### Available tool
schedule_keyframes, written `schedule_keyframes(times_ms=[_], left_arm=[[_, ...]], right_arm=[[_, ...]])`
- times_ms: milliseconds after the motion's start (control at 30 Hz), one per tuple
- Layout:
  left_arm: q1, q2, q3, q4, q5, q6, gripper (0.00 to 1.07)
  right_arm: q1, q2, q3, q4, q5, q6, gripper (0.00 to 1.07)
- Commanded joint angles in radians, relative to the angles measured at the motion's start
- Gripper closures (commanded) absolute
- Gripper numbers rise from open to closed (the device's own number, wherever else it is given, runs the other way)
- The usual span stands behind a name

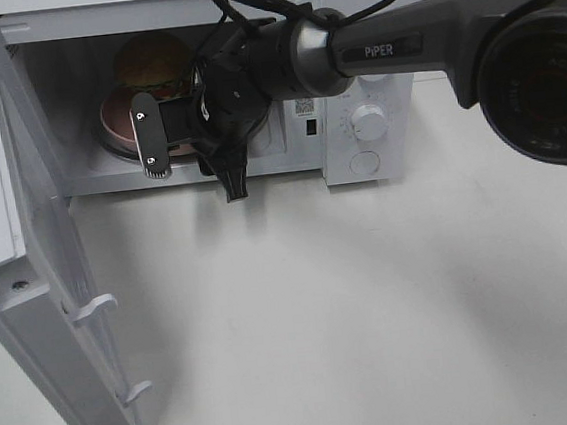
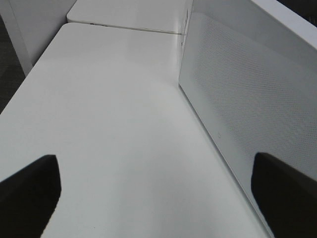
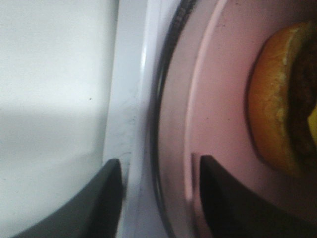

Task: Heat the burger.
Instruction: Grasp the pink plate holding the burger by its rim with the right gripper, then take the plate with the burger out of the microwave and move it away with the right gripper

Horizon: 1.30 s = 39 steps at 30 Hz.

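**Ana:** White everywhere from the high camera: a white boxy microwave (image 1: pixel 355 115) with its door (image 1: pixel 30 297) swung wide, on a plain white table (image 1: pixel 374 314). Inside, the round burger with the glossy golden-brown bun (image 1: pixel 152 62) sits on a round pink plate (image 1: pixel 119 123), toward the back of the cavity. The right gripper (image 1: pixel 190 156) reaches in at the plate's front edge.

**Ben:** Is it pinching anything?

**Ana:** I can't tell from there. The left wrist view shows only bare table and the door's perforated panel (image 2: pixel 247 99); the left gripper (image 2: pixel 153 198) hangs with its dark fingers far apart, holding nothing.

**Ben:** And the right wrist view?

**Ana:** Close up, one dark finger (image 3: pixel 225 198) lies over the pink plate (image 3: pixel 218 99), the other (image 3: pixel 99 198) outside its rim, above the white sill. The jaws straddle the rim, part-way spread; whether they grip it, I can't say.

**Ben:** So how to do this well?

**Ana:** My guess: the plate needs settling fully inside, kept level, then a straight retreat that clears the rim before the door closes.

**Ben:** Which way does the burger (image 3: pixel 277 99) point?

**Ana:** It stands upright, bun on top. Being round, it has no real long axis; its stack runs vertically.
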Motion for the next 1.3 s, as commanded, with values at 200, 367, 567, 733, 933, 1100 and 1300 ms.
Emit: schedule_keyframes(times_ms=[200, 367, 567, 733, 933, 1100, 1300], left_arm=[[0.004, -0.019, 0.004, -0.009, -0.007, 0.0, 0.07], [0.004, -0.019, 0.004, -0.009, -0.007, 0.0, 0.07], [0.004, -0.019, 0.004, -0.009, -0.007, 0.0, 0.07], [0.004, -0.019, 0.004, -0.009, -0.007, 0.0, 0.07], [0.004, -0.019, 0.004, -0.009, -0.007, 0.0, 0.07], [0.004, -0.019, 0.004, -0.009, -0.007, 0.0, 0.07], [0.004, -0.019, 0.004, -0.009, -0.007, 0.0, 0.07]], right_arm=[[0.015, 0.0, -0.008, -0.008, 0.003, 0.003, 1.07], [0.02, 0.0, -0.008, -0.008, 0.018, -0.017, 1.07], [0.038, -0.019, -0.007, -0.007, 0.049, -0.018, 1.07], [0.042, -0.047, -0.007, -0.016, 0.067, -0.018, 1.07], [0.054, -0.066, -0.007, -0.027, 0.078, -0.016, 1.07], [0.054, -0.091, 0.014, -0.034, 0.047, 0.006, 1.07], [0.054, -0.167, 0.161, -0.08, -0.049, 0.007, 1.07]])
